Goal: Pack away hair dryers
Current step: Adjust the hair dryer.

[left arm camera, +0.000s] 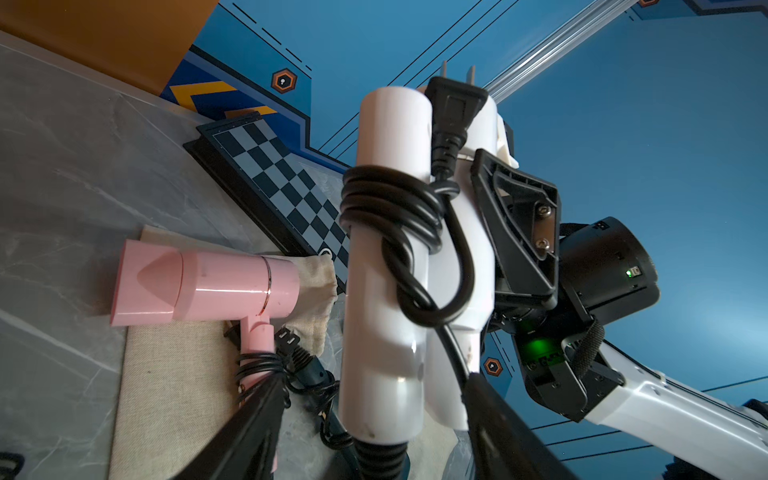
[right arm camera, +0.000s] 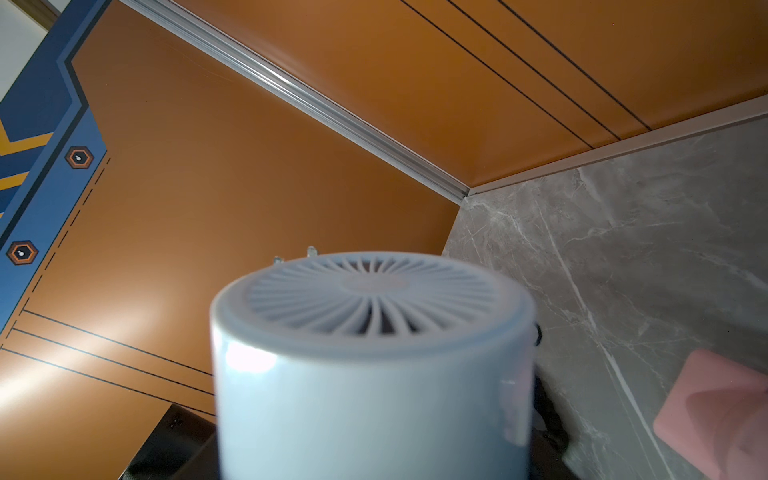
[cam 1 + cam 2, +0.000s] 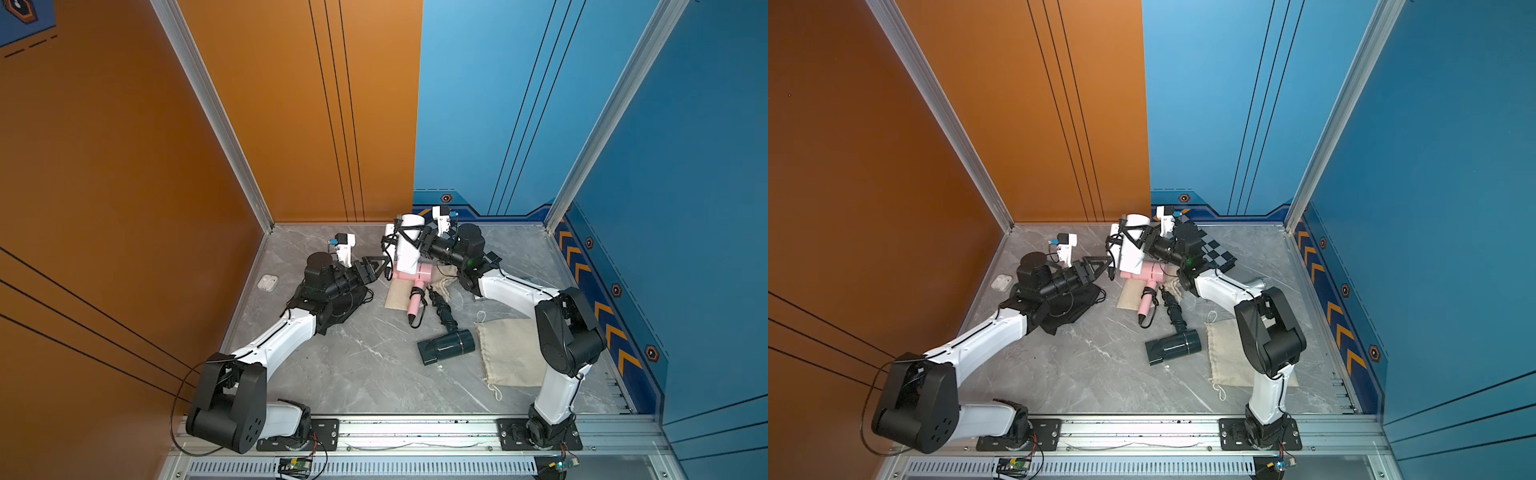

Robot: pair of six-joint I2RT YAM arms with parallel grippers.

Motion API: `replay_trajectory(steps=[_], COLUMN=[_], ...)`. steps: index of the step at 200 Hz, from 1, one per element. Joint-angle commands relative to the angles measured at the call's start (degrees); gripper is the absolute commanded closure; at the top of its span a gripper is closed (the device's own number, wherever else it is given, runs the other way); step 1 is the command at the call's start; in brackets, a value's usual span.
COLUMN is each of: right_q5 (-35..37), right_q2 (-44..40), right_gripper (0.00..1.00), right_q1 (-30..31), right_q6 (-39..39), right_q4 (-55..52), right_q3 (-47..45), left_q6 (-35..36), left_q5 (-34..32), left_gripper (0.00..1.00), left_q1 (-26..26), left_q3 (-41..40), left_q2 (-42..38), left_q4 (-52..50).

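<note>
Marble tabletop (image 3: pixel 365 365): no dryer is bagged yet. Right claw (image 3: pixel 411 237) grips the white dryer (image 3: pixel 409 253) upright above the rear area. Left claw (image 3: pixel 383 267) stands wide, flanking its lower end. Pink dryer (image 3: pixel 415 272) and dark dryer (image 3: pixel 446 347) lie loose by the cloth bags (image 3: pixel 513 353).

Glossy plastic white dryer (image 1: pixel 390 124), matt cloth bag (image 3: pixel 511 353)

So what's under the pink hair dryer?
A beige cloth bag lies flat under the pink hair dryer, on the grey table. The dryer hides the middle of the bag, so anything printed there cannot be seen.
</note>
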Motion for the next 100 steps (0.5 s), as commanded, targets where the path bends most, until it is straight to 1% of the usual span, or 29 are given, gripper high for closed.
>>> replay_trajectory(steps=[1,54,86,100], right_q5=[-1.8,-2.8,-3.0,-3.3], right_q2=[-1.4,-0.7,-0.5,-0.2], right_gripper=[0.58,0.58,0.58,0.58], right_q1=[0.4,0.6,0.6,0.7], right_q6=[2.1,4.1,5.7,6.1], right_q4=[6.0,7.6,9.4,9.6], right_q3=[2.9,3.6,3.9,4.3], left_q6=[-1.0,-2.2,-3.5,-3.9], left_q5=[1.9,1.7,1.3,1.2], left_gripper=[0.29,0.30,0.37,0.47], left_q1=[-0.4,-1.5,-1.9,-2.0], left_q3=[2.3,4.6,4.9,5.4], left_q2=[1.3,4.3,5.8,6.3], left_q4=[6.2,10.4,12.3,12.8])
